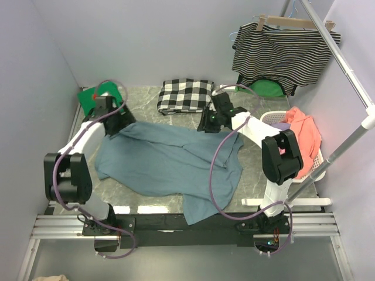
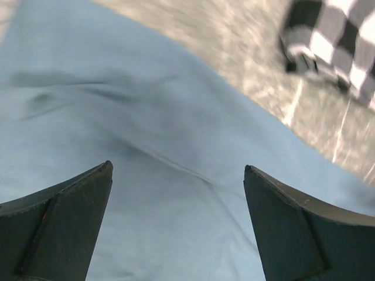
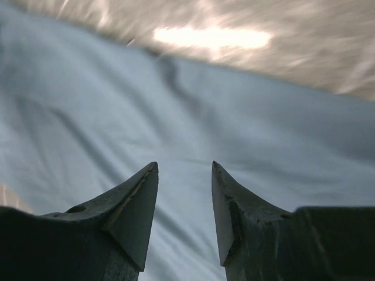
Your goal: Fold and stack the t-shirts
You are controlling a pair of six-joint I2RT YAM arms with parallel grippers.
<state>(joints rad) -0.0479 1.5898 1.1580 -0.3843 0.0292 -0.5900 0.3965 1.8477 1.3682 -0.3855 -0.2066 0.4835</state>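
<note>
Top view
- Slate-blue t-shirt: lies spread and wrinkled in the middle of the table. One part reaches the near edge between the two arm bases.
- Green t-shirt: in the far left corner of the table, partly hidden behind the left arm, apart from the blue one.
- Left gripper: low at the far left edge of the slate-blue t-shirt.
- Right gripper: low at the far edge of the same shirt, just in front of the checked cloth.
- Other things: a striped top hangs on a hanger at the far right. A white basket with an orange cloth in it stands at the right side.

Left wrist view
- Left gripper: jaws stand wide apart with nothing between them.
- Slate-blue t-shirt: fills the space under the fingers, with soft folds. I cannot tell if the fingers touch it.
- Background: bare table and the checked cloth at the upper right.

Right wrist view
- Right gripper: jaws about half apart, the gap between the tips free, nothing gripped.
- Slate-blue t-shirt: directly under the tips. Contact cannot be told.
- Background: table, blurred, at the top.
</note>
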